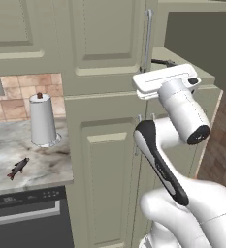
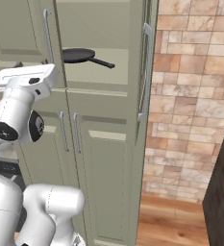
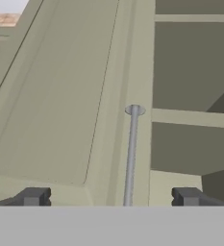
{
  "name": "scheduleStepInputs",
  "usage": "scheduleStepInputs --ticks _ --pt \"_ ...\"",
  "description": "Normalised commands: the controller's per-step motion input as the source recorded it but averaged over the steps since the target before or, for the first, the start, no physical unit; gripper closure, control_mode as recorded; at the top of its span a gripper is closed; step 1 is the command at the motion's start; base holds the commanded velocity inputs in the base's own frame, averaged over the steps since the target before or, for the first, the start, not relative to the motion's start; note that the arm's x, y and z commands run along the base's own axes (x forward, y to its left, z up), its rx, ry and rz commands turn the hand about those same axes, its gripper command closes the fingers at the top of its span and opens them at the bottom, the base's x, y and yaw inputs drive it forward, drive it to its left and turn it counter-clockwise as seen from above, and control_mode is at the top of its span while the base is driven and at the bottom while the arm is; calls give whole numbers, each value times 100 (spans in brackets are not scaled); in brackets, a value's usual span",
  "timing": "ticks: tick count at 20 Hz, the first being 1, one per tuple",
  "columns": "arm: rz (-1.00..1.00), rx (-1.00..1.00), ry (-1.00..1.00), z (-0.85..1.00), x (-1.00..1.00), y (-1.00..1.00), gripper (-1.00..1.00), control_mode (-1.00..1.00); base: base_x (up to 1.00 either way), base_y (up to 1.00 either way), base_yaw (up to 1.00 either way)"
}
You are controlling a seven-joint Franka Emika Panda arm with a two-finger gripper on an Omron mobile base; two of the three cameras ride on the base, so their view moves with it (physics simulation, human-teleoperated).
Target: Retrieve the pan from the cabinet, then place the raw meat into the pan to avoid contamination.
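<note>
The tall green cabinet [image 2: 104, 144] has its upper right door [image 2: 147, 57] swung open. The dark pan [image 2: 78, 55] lies on the shelf inside, its thin handle [image 1: 163, 62] pointing right. My gripper [image 3: 109, 198] is open and empty in front of the upper left door, with that door's silver bar handle [image 3: 131, 153] running between the wide-apart fingertips [image 3: 34, 197] and touching neither. The white hand [image 1: 165, 80] hovers just below the pan's shelf level. The raw meat, a small dark fish [image 1: 18, 167], lies on the marble counter [image 1: 46, 164] to the left.
A paper-towel roll [image 1: 42, 121] stands on the counter behind the fish. A dishwasher front [image 1: 24, 218] sits below the counter. A brick wall [image 2: 190, 96] rises to the right of the open door, above wooden floor [image 2: 171, 221].
</note>
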Motion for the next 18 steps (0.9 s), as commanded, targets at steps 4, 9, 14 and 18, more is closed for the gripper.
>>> scheduleStepInputs --ticks 4,9,14,18 --pt "0 0 0 -4 16 0 -100 -100 0 0 0" --pt "0 0 0 -3 15 0 -100 -100 0 0 0" --pt "0 0 0 -2 17 0 -100 -100 0 0 0" --pt "0 0 0 -3 14 0 -100 -100 0 0 0"
